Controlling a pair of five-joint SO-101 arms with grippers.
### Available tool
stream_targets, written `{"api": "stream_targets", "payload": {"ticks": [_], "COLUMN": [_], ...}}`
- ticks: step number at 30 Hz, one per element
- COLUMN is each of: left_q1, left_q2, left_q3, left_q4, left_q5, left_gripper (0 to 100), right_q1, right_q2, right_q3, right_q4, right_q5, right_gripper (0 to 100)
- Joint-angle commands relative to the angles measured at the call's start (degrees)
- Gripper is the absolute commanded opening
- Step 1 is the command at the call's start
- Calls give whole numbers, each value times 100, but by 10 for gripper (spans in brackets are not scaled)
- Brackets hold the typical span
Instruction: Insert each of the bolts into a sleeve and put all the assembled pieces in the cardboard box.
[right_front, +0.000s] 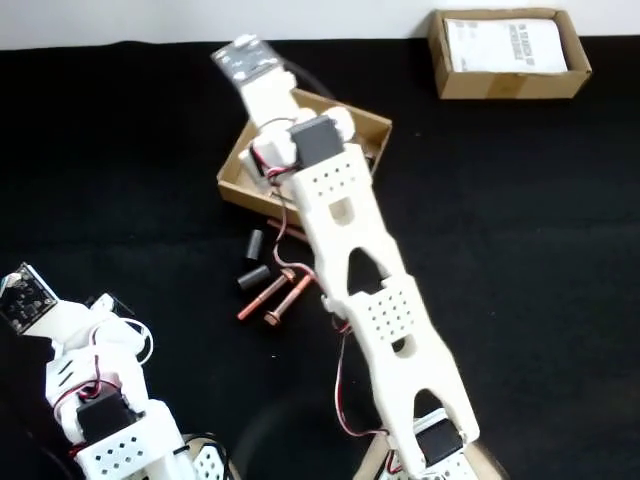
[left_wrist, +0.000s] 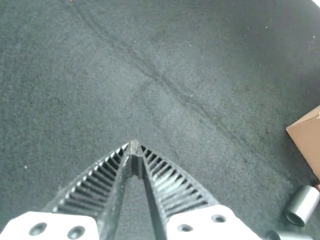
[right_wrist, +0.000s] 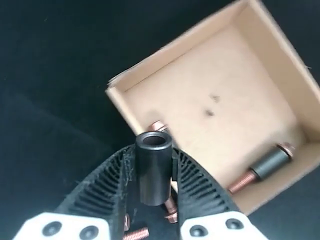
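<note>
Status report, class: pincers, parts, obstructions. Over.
Left pincer shut, empty. Right pincer shut on sleeve at cardboard box. Two assembled pieces inside. Bolts lying loose.

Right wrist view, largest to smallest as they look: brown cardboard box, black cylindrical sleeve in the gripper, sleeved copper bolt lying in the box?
1. The brown cardboard box.
2-3, unsure: the black cylindrical sleeve looks bulkier than the sleeved copper bolt, though similar in length, and it is much nearer the camera.
</note>
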Motion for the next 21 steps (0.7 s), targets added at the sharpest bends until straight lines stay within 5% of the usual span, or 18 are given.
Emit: {"api": "stream_targets", "payload": {"ticks": [1, 8, 17, 21], "left_q1": [136, 338, 690, 664], "left_q2": [-4, -4, -4, -4], "left_q3": [92, 92, 92, 92], "left_q4": [18, 281, 809, 905], "left_q5": [-167, -598, -677, -1486], "left_gripper": [24, 24, 24, 24], "right_q1": [409, 936, 1569, 2413], "right_q2": [-1007, -3371, -7011, -8462], "right_q3": [-593, 945, 4743, 6668], "right_q4": [84, 84, 75, 66], "right_q5": [-404, -765, -1275, -1626], "right_gripper": [6, 6, 6, 6]}}
